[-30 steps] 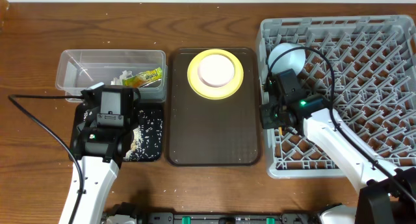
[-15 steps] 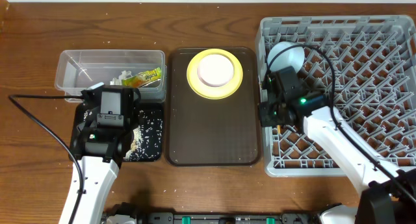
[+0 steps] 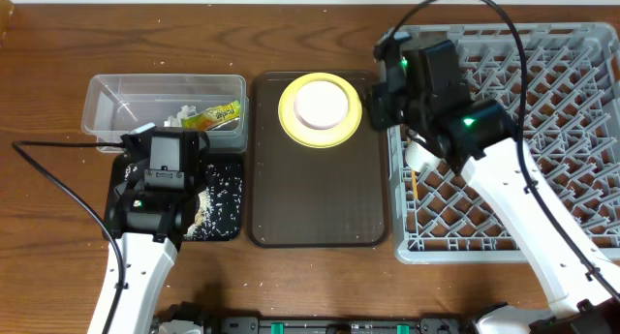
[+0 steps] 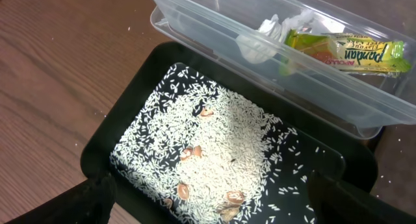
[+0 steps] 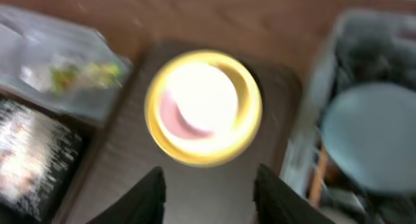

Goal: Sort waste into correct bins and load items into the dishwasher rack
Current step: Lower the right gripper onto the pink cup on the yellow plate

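Rice grains [image 4: 214, 139] lie spread in the black tray [image 4: 107, 139], with some brown bits [image 4: 192, 152] among them. Only my left wrist camera shows this closely. Just behind the tray stands the clear tub [image 4: 195, 26], and in it lie the crumpled tissue [image 4: 266, 39] and the snack wrapper [image 4: 344, 50]. My left gripper [image 4: 221, 208] hangs over the tray, fingers spread wide, nothing between them.

From overhead, the yellow plate [image 3: 286, 111] sits at the far end of the brown serving tray [image 3: 320, 194] with the pink bowl [image 3: 321, 104] in it. The rack [image 3: 562, 102] is at the right.

My right wrist camera, though blurred, shows what overhead cannot. The light blue bowl [image 5: 367, 136] is in the rack, and the chopsticks [image 5: 316, 175] lie beside it. My right gripper [image 5: 208, 195] is just to the right of the plate, fingers apart and empty.

One second ago my right arm was lower, at the front left part of the rack, and overhead saw the blue bowl at the back left corner. Now the arm has come over this corner and covers the bowl. My left arm, the tub, both trays and the plate have not moved.
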